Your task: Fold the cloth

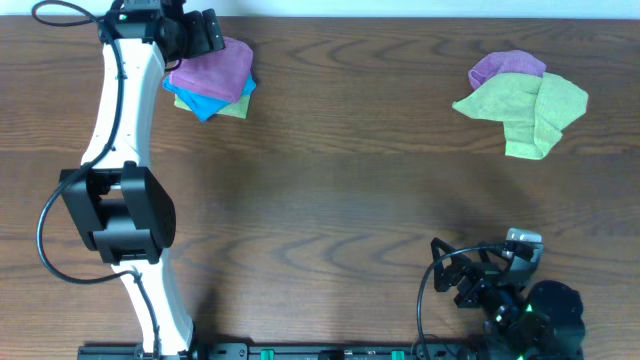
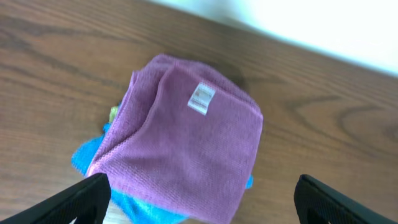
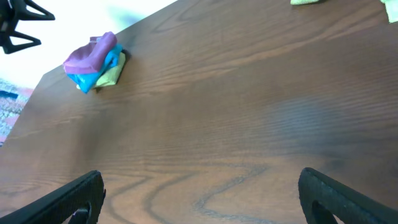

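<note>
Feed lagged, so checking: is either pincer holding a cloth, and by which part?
Nothing is held. The left pincer hangs open above the purple cloth; the right pincer is open too.

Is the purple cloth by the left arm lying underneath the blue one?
No, the purple cloth lies on top, with the blue cloth peeking out beneath.

The wood table (image 1: 330, 180) carries a folded stack (image 1: 215, 70) and a loose heap (image 1: 528, 100), apparently purple under green.
</note>
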Robot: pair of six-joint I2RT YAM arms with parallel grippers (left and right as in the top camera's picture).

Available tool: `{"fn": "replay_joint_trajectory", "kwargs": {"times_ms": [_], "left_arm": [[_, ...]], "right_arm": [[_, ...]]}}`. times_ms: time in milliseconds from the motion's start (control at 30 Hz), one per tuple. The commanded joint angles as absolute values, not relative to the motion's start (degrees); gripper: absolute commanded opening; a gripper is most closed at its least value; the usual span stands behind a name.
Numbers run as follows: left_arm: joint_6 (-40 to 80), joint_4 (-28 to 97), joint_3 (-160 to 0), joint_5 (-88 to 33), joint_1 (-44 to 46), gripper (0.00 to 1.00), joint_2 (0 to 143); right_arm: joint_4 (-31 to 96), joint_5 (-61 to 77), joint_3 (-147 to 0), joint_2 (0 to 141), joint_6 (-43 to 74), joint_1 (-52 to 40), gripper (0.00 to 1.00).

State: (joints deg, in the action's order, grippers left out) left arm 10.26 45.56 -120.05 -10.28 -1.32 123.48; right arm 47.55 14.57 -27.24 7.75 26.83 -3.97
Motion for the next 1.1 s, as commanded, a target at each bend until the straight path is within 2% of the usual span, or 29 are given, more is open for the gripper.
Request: {"fn": "replay_joint_trajectory", "kwargs": {"times_ms": [0,367,867,1067], "left_arm": [[9.85,46.72,-123.26,-10.28,-1.45,0.96,121.69],[13.15,46.81,-125.78,-13.72,-1.48,0.95,120.68],[3.03,66.63,-125.73,-11.4,-2.35,0.96,113.82],[2.07,68.12,-122.32,-9.85,-2.22,0.96,108.9]], "right_arm": [[47.62,14.37,-27.14,7.4,27.81,-3.62,0.99],[47.62,14.37,-27.14,7.4,27.81,-3.62,0.99],[47.62,14.37,-27.14,7.4,27.81,-3.62,0.99],[47.62,14.37,-27.14,7.4,27.81,-3.62,0.99]]}}
